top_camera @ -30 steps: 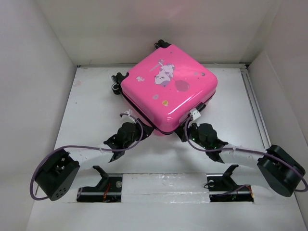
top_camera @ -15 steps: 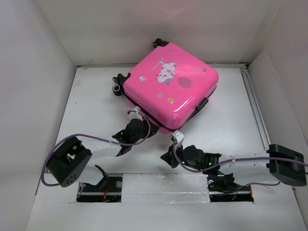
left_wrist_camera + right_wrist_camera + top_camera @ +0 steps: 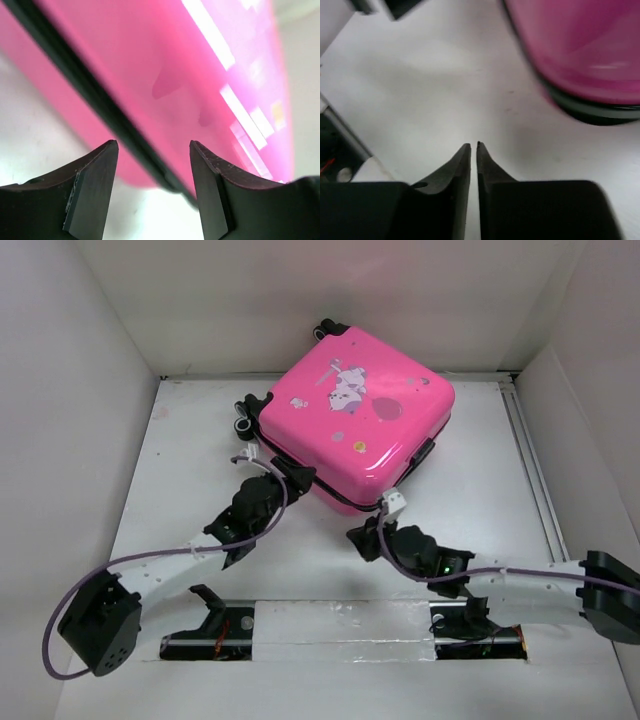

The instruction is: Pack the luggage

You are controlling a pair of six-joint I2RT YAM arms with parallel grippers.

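Crept forward on the left since a moment ago. Got left gripper (image 3: 278,476) spread apart at the dark seam (image 3: 100,107) of the closed luggage (image 3: 350,430), far-middle of the table (image 3: 180,470), probably to nudge it. Right gripper (image 3: 362,540) pinched together beside the near corner.

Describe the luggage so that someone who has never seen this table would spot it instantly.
On the white table, toward the far wall, the luggage lies flat and turned cornerwise, just beyond the open left pincer. It is the only pink thing there: a glossy rounded-square hard shell with a cartoon print on top, a black seam round its side and small black wheels.
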